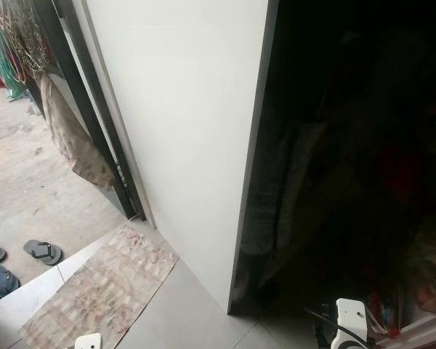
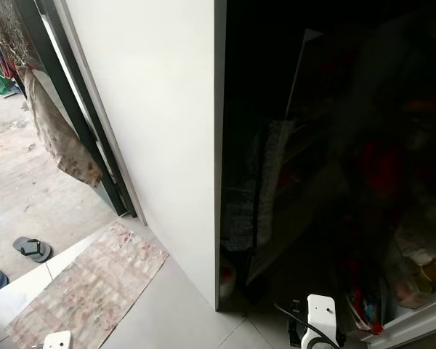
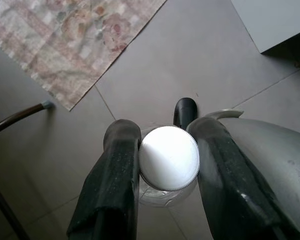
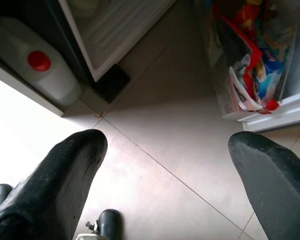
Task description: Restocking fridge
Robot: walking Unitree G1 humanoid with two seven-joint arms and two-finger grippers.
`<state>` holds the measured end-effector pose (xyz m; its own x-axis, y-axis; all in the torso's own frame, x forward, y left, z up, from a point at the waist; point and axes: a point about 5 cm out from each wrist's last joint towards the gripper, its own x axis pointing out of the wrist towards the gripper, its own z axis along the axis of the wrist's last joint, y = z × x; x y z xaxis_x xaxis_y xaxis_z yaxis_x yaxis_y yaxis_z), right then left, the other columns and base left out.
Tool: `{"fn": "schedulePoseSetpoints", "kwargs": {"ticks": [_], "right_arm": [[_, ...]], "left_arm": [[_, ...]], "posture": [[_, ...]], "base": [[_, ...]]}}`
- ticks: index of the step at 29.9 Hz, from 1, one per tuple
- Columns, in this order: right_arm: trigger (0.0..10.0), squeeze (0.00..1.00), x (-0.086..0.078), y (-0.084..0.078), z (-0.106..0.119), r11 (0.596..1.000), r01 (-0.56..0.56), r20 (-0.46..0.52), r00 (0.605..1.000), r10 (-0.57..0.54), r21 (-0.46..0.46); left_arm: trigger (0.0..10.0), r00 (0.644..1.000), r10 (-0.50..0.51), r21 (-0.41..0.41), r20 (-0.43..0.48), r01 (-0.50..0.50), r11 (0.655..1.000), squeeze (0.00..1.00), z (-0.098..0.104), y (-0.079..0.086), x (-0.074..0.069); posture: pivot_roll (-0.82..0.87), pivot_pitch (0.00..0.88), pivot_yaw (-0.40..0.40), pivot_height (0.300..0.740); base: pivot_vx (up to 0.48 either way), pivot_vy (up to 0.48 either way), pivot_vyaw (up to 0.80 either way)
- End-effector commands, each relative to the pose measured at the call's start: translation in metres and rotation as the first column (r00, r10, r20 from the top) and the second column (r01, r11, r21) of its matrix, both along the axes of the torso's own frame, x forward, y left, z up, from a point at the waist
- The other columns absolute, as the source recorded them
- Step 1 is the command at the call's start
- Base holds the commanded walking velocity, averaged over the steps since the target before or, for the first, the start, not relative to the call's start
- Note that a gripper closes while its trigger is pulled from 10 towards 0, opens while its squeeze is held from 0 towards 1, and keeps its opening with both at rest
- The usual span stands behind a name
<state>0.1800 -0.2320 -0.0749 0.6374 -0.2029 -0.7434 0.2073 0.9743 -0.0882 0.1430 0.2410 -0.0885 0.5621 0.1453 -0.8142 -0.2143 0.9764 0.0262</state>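
left claw (image 3: 168, 165) around white-capped bottle (image 3: 168, 159)

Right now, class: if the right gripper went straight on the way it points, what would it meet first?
Probably the bare floor tiles. The open right gripper points down at them, between the white jug and the packets; depth is unclear.

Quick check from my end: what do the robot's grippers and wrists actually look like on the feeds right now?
Each gripper has two long black fingers with a dull, slightly grainy surface and rounded tips: the left gripper and the right gripper. Beside the left fingers sits a smooth silver-grey curved shell. In the head views the wrists end in white housings, and a thin black cable runs to the right one.
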Motion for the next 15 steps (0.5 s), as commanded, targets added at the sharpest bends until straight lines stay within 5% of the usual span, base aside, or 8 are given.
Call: {"fn": "schedulePoseSetpoints", "kwargs": {"ticks": [1,15], "right_arm": [[10.0,0.0,0.0008,-0.0018,0.0008,1.0,0.007,0.005,1.0,-0.007,0.006],[10.0,0.0,0.0034,0.0006,0.0012,0.999,-0.035,-0.012,0.999,0.035,-0.025]], "left_arm": [[10.0,1.0,-0.021,0.001,-0.015,0.021,1.0,0.0,-0.0018,-0.0047,-0.0011],[10.0,0.999,-0.039,0.013,-0.004,0.04,0.999,0.0,-0.0003,-0.0046,0.0023]], "posture": [[0.02,0.038,-0.008,0.74],[0.02,0.042,-0.005,0.74]], "base": [[0.0,-0.3,0.0],[0.0,-0.298,0.0]]}}
